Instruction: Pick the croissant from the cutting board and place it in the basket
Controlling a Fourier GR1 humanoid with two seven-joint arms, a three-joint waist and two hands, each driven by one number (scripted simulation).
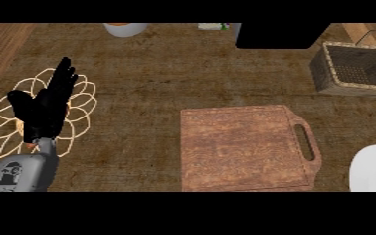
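The wooden cutting board (242, 149) lies at centre right with its handle slot to the right, and nothing lies on it. No croissant shows plainly anywhere. My left hand (44, 109) stands open at the left, fingers straight and pointing up, over a pale wire basket (82, 92) with a petal-shaped rim. At the hand's lower edge a small orange-brown bit (67, 107) peeks out; I cannot tell what it is. My right hand does not show.
A dark wicker basket (349, 69) stands at the far right. A black block (279, 35) and a white cup (125, 29) sit along the back edge. A white rounded object (365, 169) cuts in at the lower right.
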